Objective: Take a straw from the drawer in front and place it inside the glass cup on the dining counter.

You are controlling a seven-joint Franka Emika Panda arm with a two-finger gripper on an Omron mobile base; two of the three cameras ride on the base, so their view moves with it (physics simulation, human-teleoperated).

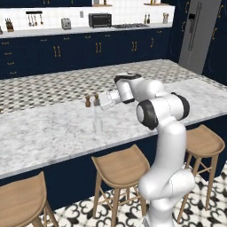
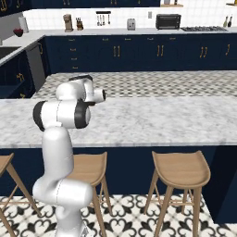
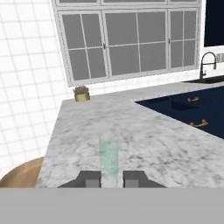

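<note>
The glass cup [image 1: 97, 123] stands on the white marble dining counter [image 1: 48, 133], near its front edge. My gripper [image 1: 100, 102] hovers just above and behind the cup, pointing left along the counter. In the hand view the glass cup [image 3: 108, 158] rises just beyond the gripper [image 3: 112, 178], in line with the gap. The fingertips [image 3: 89, 178] stand a little apart, open, and the glass cup shows through the gap between them. I cannot make out a straw in any view. The drawer is out of view. In the right base view my own arm hides the hand above the counter [image 2: 162, 120].
Two small brown shakers [image 1: 91, 100] stand on the counter just behind the cup. Wooden stools [image 1: 119, 166] line the counter's near side. A small potted plant [image 3: 81, 93] sits at the counter's far end by the wall. Navy cabinets and a sink faucet [image 3: 206, 65] lie beyond.
</note>
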